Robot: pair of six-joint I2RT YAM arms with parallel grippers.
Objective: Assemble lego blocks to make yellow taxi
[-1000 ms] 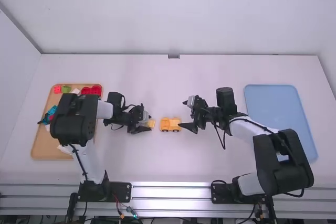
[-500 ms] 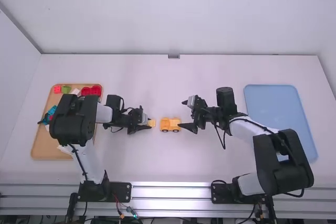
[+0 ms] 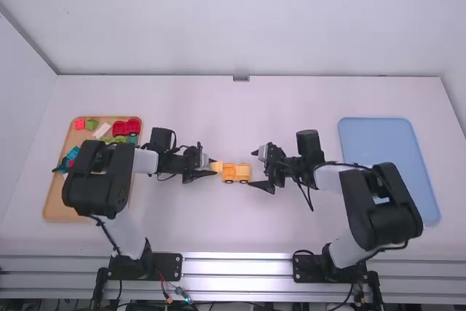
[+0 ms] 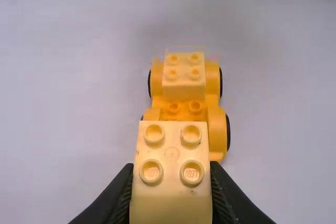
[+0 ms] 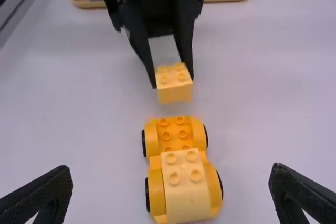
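Observation:
The left gripper (image 3: 211,168) is at the left end of the yellow wheeled base (image 3: 236,174), shut on a pale yellow block (image 3: 216,167). In the left wrist view, the left gripper (image 4: 171,195) pinches the studded block (image 4: 172,153) by its sides, hiding part of the base (image 4: 219,129). The right wrist view puts this block (image 5: 174,94) above the table, off one end of the base (image 5: 152,140). Another pale block (image 5: 185,195) sits on the base's other end. The right gripper (image 3: 256,168) stands at the right end; its fingers are wide apart around the base, and the right gripper (image 5: 172,174) holds nothing.
On the left, a wooden tray (image 3: 54,205) carries red, green, white and teal pieces, partly under the left arm. A blue tray (image 3: 378,143) lies on the right, beside and partly behind the right arm.
With its block, my left gripper has shifted slightly right, closer to the base. The right arm's links have swung left and its gripper has shifted a little lower in the view.

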